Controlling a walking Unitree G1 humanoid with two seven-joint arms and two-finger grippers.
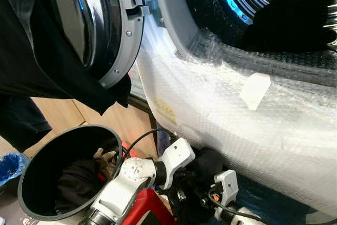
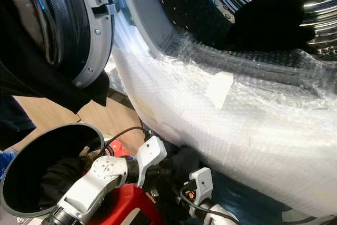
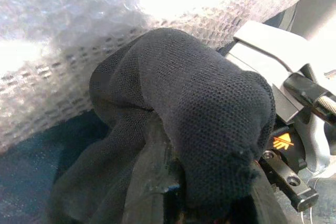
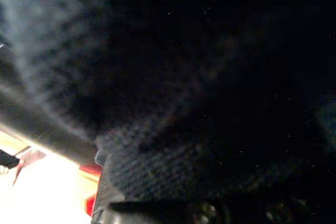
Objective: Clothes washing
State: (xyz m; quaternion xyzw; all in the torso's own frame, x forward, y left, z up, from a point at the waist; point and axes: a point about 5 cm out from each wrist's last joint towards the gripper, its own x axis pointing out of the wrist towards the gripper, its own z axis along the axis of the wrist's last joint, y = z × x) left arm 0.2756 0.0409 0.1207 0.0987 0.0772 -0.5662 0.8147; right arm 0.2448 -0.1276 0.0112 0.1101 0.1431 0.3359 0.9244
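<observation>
A black mesh garment (image 3: 199, 108) is bunched over my left gripper (image 3: 173, 187), which is shut on it. In the left eye view this garment (image 1: 208, 160) hangs low between my two wrists, just in front of the washer's bubble-wrapped front (image 1: 237, 119). My right gripper (image 1: 208, 180) is pressed into the same dark cloth (image 4: 199, 145), and its fingers are hidden. The open drum (image 1: 274, 19) is above, at the upper right. At the lower left stands a black bucket (image 1: 31, 183) with dark clothes (image 1: 79, 183) in it.
The washer door (image 1: 124, 30) is swung open at the upper left, with dark cloth (image 1: 47, 67) hanging across it. A blue bag (image 1: 10, 164) lies at the far left on the wooden floor (image 1: 116, 119). My red torso (image 1: 150, 206) is at the bottom.
</observation>
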